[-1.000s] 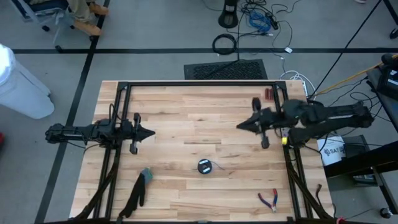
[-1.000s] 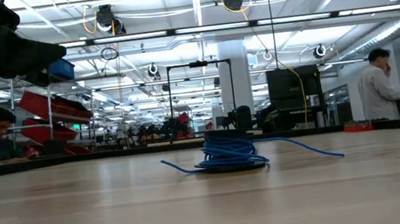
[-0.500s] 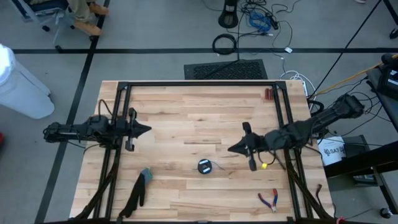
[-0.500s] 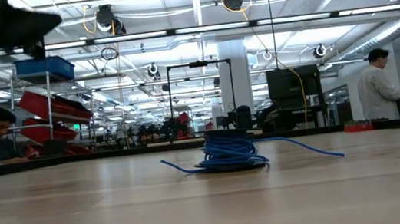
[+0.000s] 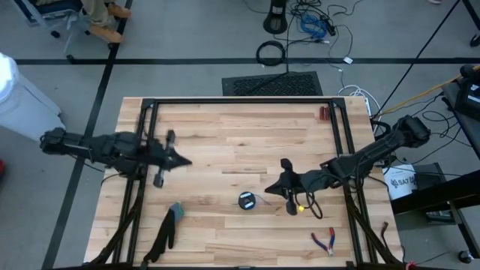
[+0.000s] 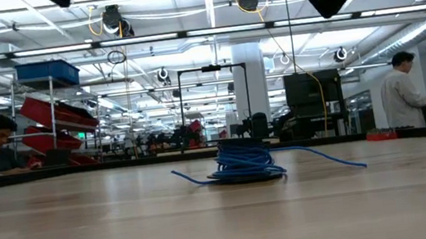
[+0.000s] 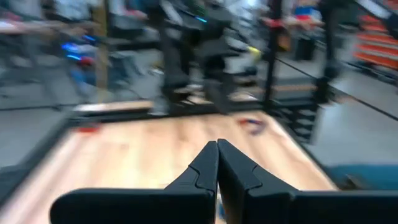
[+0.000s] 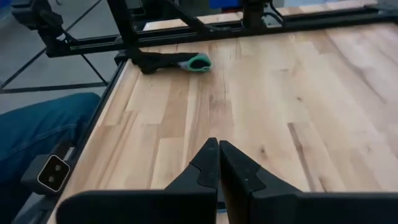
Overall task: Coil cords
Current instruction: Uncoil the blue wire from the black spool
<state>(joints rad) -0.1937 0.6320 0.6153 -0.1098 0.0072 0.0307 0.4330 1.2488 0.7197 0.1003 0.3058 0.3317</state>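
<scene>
**Cord coiled on bench, both grippers closed and empty**

I see the cord (image 5: 246, 200) sitting as a small round coil on the bench (image 5: 225, 135), a little in front of the middle, roughly centre. In the low view it reads as a blue bundle (image 6: 243, 163) with 2 loose ends trailing flat on the wood, 1 to each side.

Right gripper (image 5: 268, 189) is just beside the coil on its right, above the bench, not touching it. Its fingers (image 8: 214, 163) are pressed together, nothing between them.

Left gripper (image 5: 186, 161) is over the left half of the bench, well apart from the cord. Its fingers (image 7: 214, 163) are together too, holding nothing.

Further out: a black glove with a teal cuff (image 5: 174, 217) lies near the front left, also visible in the right wrist view (image 8: 177, 61). Red-handled pliers (image 5: 324, 241) sit at the front right corner.

2 people show in the room behind the bench in the low view.
</scene>
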